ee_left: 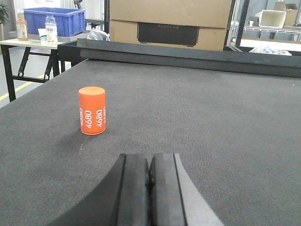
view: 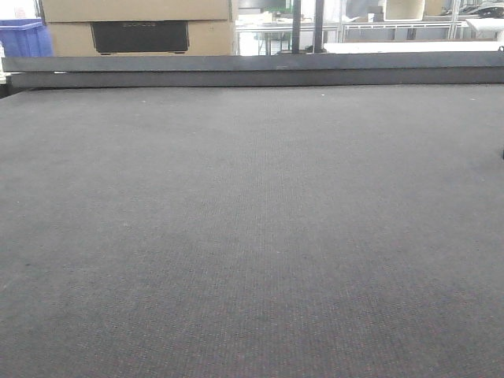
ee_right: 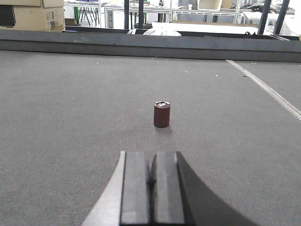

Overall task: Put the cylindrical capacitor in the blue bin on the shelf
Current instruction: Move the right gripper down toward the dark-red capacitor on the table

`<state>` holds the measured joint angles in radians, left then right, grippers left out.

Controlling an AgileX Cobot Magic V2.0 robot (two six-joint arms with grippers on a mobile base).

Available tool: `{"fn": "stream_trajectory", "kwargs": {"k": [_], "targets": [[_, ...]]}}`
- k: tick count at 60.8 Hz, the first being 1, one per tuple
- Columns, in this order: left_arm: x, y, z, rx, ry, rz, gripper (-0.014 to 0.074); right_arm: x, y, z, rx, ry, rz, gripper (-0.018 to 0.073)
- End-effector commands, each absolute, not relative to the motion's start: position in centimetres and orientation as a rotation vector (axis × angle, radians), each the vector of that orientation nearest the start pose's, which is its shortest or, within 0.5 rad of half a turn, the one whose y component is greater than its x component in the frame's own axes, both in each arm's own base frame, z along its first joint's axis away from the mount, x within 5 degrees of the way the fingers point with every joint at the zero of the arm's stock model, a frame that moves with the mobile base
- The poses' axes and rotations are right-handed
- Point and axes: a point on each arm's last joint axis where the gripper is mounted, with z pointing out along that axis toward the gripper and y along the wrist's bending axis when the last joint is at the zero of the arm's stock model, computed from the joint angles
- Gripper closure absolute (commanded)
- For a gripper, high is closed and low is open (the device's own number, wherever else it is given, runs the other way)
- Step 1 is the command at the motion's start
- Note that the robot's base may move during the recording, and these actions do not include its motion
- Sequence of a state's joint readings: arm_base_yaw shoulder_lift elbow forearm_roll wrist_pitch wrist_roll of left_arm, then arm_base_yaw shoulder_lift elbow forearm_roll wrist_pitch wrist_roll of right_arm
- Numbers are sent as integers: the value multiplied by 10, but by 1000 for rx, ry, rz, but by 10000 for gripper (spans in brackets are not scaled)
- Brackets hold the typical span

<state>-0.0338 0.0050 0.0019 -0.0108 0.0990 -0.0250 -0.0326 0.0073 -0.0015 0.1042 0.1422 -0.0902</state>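
In the left wrist view, the left end effector (ee_left: 150,165) sits low at 6 o'clock with its two dark pads pressed together and nothing held between them. An orange cylinder (ee_left: 92,110) printed "4680" stands upright on the grey carpeted bench (ee_left: 225,122) at about 11 o'clock from those pads, apart from them. Far off at 10 o'clock, beyond the bench edge, a blue crate (ee_left: 56,20) rests on a side table (ee_left: 23,43), with a clear bottle (ee_left: 51,29) in front of it. A cardboard box (ee_left: 169,19) stands at 12 o'clock behind the bench's raised dark rail (ee_left: 188,52).

The front view takes in the carpet up to that rail, with the box at 11 o'clock and a corner of the crate at the far left.

In the right wrist view, the right end effector (ee_right: 151,162) is likewise at 6 o'clock, its pads closed against each other and gripping nothing. The cylindrical capacitor (ee_right: 162,114), dark maroon with a silvery top, stands upright on the bench at 12 o'clock from the pads, a touch toward 1. It is close ahead but not touching, with a strip of carpet between them. A pale seam (ee_right: 268,87) runs across the carpet at 2 o'clock.
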Motion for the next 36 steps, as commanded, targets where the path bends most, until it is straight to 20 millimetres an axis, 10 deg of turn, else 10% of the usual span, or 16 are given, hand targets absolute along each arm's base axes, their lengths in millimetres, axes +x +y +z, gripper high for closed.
{"fn": "stream_trajectory", "kwargs": {"k": [1,36], "targets": [[56,-2,206,-2,1562,-68,707,56,-1,202,32,1601,-8,721],[56,-2,212,-2,1498,-69,707,56,-1,204,33,1585,-9,721]]}}
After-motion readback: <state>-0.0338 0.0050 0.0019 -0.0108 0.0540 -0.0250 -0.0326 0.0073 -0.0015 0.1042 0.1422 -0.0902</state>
